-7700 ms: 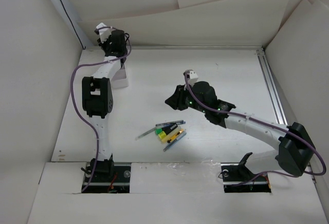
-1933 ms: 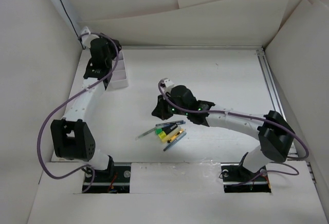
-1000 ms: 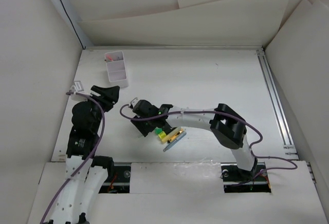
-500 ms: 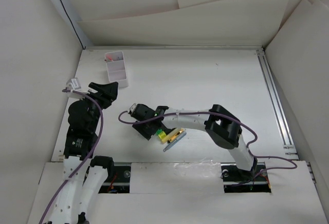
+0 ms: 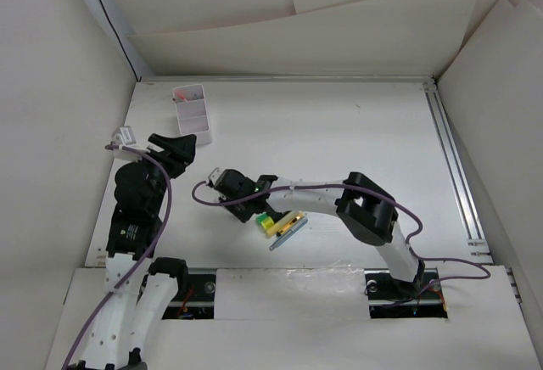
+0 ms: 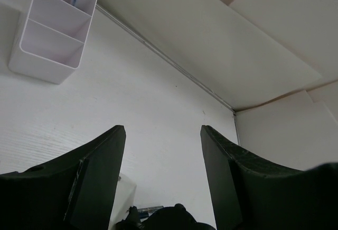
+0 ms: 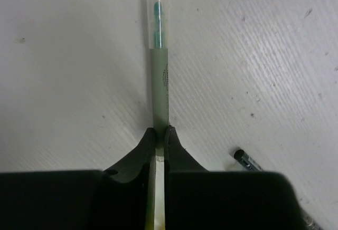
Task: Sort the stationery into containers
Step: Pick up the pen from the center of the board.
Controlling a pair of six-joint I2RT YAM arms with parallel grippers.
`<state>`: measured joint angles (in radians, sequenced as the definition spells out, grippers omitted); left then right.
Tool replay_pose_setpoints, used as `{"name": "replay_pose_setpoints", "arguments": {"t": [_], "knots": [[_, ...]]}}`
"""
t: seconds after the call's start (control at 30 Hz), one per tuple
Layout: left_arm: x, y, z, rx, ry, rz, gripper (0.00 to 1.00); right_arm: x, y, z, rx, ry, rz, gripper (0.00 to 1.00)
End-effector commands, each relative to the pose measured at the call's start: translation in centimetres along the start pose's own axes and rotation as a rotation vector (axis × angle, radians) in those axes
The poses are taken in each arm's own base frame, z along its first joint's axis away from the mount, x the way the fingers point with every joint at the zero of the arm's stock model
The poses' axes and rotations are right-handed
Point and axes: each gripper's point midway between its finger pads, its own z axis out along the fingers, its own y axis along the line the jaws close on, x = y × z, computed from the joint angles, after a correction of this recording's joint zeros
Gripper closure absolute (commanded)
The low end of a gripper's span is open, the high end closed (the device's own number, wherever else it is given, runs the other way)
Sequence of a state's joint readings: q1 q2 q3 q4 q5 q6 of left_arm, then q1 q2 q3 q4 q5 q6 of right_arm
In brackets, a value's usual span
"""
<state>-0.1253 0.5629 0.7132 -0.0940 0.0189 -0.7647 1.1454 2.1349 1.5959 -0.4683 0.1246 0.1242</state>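
White translucent plastic, the divided box stands on the table toward its far left corner in the overhead view, with red pens upright in its farthest compartment. Well apart from the box, nearer the arm bases and to its right, lies the unsorted stationery. A yellow-green highlighter and a blue pen show there, lying against each other. The right gripper is low at the side of that pile nearest the box. The left gripper hangs between pile and box, near the box.

From the left wrist, the box sits ahead and to the left. The fingers stand apart, holding nothing.

From the right wrist, the jaws are pinched together on a grey-green pen, gripping its barrel toward one end. Its clear cap with a teal tip inside points away from the fingers, and the pen lies flat on the table. The end of another pen lies nearby, not touching.

The step in hand looks like the pick of this pen. The next move calls for a clean lift clear of the pile and a carry toward the box. The pen must then be tipped upright over a compartment before release. Gripped off-centre, the slim barrel may droop or swivel on the way.
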Motion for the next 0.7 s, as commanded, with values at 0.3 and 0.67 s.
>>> {"name": "replay_pose_setpoints", "arguments": {"t": [0.3,0.67], "knots": [[2.0,-0.1,1.6,0.027,0.083,-0.01,0.47,-5.7,-3.5,-4.1,-0.049,-0.249,0.128,1.0],[8.3,1.2,4.0,0.071,0.352,0.003,0.58,-9.6,-8.8,-14.5,0.005,-0.538,0.332,1.0]]}}
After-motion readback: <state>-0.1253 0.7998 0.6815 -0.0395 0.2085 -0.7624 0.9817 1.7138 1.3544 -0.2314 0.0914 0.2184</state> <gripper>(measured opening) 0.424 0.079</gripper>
